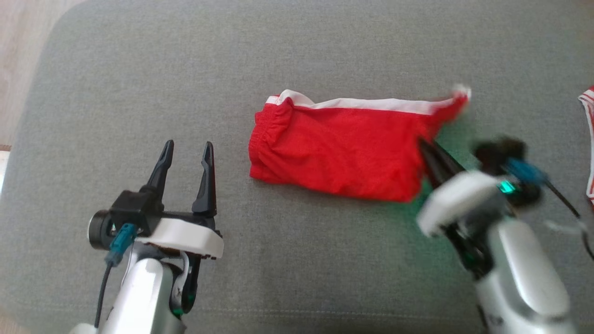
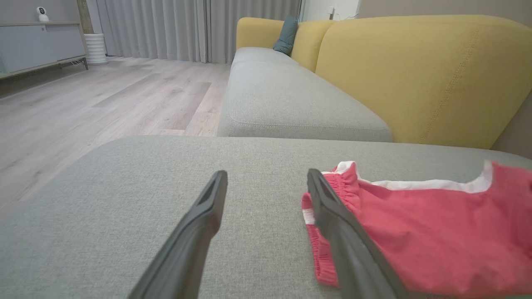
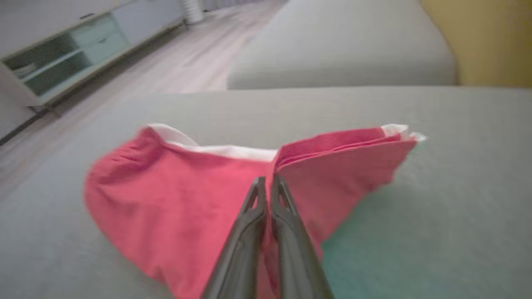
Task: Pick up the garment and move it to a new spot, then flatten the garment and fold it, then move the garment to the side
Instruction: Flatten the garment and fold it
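Here, right gripper (image 1: pixel 428 149), fingers pinched shut on the right end of the red garment (image 1: pixel 343 148); its long axis runs leftward across the grey cushion (image 1: pixel 139 69) toward the left gripper (image 1: pixel 188 153), spread open, near the waistband end, not touching.

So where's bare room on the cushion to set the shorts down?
Bare cushion left of the red shorts, around the open left tool, and beyond them. Crowded right: right tool pinching the shorts, striped cloth at the edge.
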### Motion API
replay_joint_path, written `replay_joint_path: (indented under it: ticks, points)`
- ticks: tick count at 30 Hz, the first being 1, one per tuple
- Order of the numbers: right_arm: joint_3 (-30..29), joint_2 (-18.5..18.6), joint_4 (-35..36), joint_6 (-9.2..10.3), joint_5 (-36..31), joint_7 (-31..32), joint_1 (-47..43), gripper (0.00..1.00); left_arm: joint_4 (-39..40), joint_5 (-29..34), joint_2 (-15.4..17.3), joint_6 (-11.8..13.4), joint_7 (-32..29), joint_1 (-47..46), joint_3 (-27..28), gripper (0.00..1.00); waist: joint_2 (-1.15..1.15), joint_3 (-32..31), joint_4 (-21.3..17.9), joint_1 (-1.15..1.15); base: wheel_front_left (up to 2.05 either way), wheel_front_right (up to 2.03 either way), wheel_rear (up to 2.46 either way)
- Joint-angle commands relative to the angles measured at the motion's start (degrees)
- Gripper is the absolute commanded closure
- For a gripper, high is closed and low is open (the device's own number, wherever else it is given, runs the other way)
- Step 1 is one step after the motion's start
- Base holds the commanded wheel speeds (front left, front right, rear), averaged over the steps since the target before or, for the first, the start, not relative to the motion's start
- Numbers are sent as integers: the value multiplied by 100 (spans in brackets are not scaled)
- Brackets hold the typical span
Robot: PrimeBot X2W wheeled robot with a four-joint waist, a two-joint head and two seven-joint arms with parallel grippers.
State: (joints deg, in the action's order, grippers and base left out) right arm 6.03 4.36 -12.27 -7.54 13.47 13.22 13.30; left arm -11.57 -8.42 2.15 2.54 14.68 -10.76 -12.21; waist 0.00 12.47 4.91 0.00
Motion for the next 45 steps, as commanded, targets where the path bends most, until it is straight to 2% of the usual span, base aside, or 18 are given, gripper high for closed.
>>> replay_joint_path:
  ticks: [1,5,11,20,21,27,31,36,40,41,45]
  points:
    - [431,-41,340,5,88,39,444,100,133,-70,73,32,32,-108,153,0,0,-18,24,0,0,0,0]
    - [1408,-111,391,5,397,81,893,100,81,-90,73,22,32,-144,87,0,0,-67,123,0,0,0,0]
    - [2617,-144,-101,5,1274,-130,1306,100,20,-169,73,37,32,-218,-87,0,0,-126,395,0,0,0,0]
    - [3488,-147,-1041,5,1972,-561,1691,100,-5,-201,73,90,32,-196,-146,0,0,-57,507,0,0,0,0]
    - [3579,-147,-1166,5,2034,-678,1772,0,-11,-198,73,95,32,-196,-145,0,0,-51,487,0,0,0,0]
    - [3707,-147,-1248,5,1967,-1165,1916,0,-43,-162,73,95,32,-196,-115,0,0,-94,370,0,0,0,0]
    - [3374,-147,-1170,5,1729,-1604,1897,0,-41,-101,77,88,32,-164,-70,0,0,-149,248,0,0,0,0]
    - [2288,-1,-1003,5,1171,-1919,1548,0,-8,-47,118,100,32,-108,40,0,0,-233,58,0,0,0,0]
    - [1242,180,-674,5,695,-1867,1039,0,20,-32,179,105,32,-44,148,0,0,-296,-89,0,0,0,0]
    - [1242,180,-674,5,695,-1867,1039,0,20,-32,179,105,32,-44,148,0,0,-296,-89,0,0,0,0]
    - [361,258,-182,5,306,-1703,489,0,36,-10,228,108,32,30,214,0,0,-386,-174,0,0,0,0]
